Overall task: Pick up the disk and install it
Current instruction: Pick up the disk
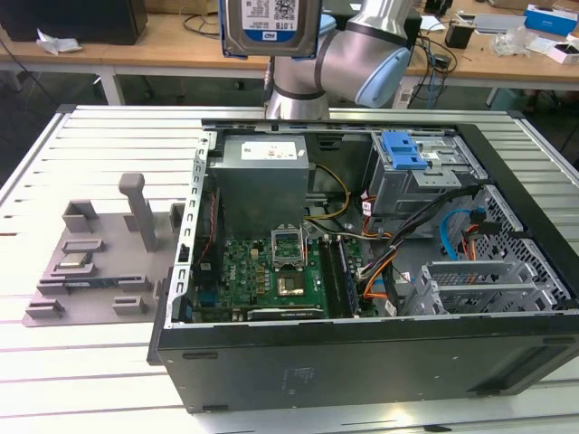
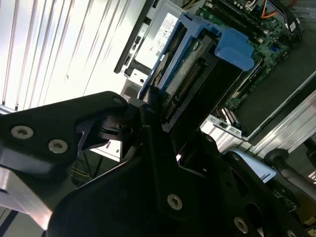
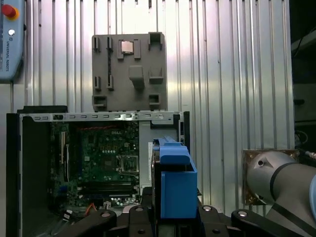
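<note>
While the gripper (image 2: 170,123) clamps the disk (image 1: 270,27) upright at the exterior view's top centre | cage (image 1: 409,187) lies lower right.

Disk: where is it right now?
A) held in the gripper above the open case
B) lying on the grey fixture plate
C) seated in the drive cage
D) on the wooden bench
A: the disk is clamped in the gripper, and the exterior view shows it high above the open case, apart from the drive cage.
</note>
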`<state>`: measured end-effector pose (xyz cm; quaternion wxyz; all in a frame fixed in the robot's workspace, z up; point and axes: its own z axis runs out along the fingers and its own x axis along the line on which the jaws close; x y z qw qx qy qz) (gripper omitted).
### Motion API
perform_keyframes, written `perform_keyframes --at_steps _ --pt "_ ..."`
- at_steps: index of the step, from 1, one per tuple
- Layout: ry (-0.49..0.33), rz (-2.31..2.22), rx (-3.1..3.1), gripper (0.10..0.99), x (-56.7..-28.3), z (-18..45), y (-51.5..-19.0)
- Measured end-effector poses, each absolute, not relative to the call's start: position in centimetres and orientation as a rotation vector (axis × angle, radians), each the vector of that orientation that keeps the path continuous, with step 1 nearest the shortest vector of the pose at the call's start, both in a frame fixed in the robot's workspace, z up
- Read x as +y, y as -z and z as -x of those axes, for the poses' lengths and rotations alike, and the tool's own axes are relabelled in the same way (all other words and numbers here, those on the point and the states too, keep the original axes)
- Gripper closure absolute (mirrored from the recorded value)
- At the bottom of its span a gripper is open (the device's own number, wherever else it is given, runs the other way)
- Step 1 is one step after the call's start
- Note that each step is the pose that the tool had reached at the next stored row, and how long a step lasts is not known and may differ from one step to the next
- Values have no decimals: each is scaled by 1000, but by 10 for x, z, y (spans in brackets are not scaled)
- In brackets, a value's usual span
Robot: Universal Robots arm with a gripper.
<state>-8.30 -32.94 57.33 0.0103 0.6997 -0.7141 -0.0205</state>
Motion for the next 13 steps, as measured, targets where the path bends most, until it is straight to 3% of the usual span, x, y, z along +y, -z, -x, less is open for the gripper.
perform_keyframes --at_steps 7,13 --pt "64 -2184 -2229 725 -333 76 -561" --pt "64 -2184 -2229 725 -360 75 -559"
